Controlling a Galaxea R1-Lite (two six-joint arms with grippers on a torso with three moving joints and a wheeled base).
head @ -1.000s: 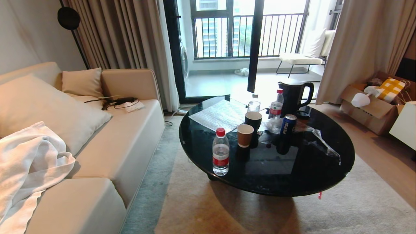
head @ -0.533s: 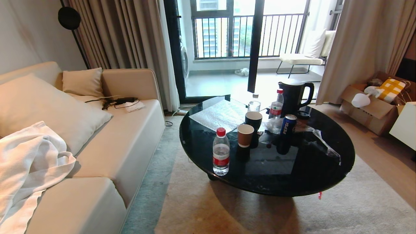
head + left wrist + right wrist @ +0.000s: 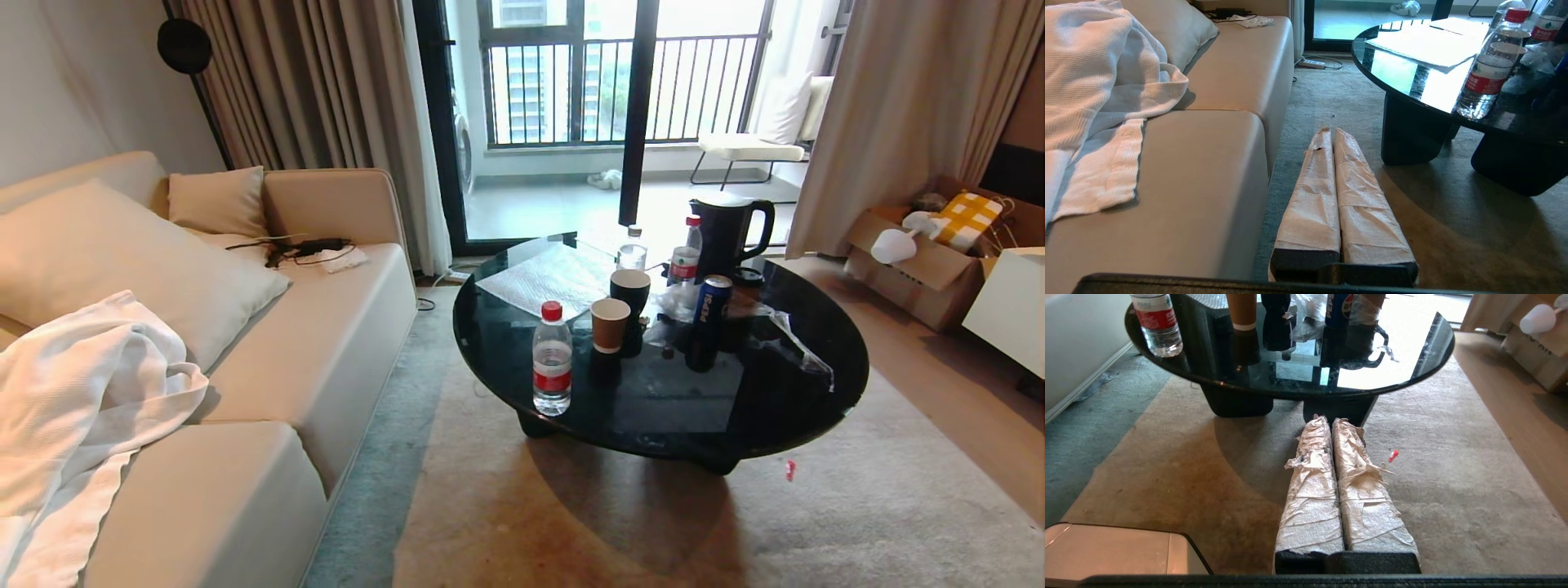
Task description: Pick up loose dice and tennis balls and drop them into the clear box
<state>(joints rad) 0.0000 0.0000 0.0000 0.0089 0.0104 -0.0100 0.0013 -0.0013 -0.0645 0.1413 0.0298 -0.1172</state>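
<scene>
Whole view shifted, camera backing from bench (image 3: 784, 425); left hand (image 3: 1331, 132) and right hand (image 3: 1326, 421) pressed closed, empty, moving; no dice seen.

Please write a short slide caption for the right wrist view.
Shut right claw above carpet, facing the round black table.

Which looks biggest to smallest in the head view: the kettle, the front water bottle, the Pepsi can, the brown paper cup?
1. Kettle, though it stands farthest back.
2. Front water bottle, nearest the camera, so this rank is unsure.
3. Pepsi can and brown paper cup: look alike.
</scene>
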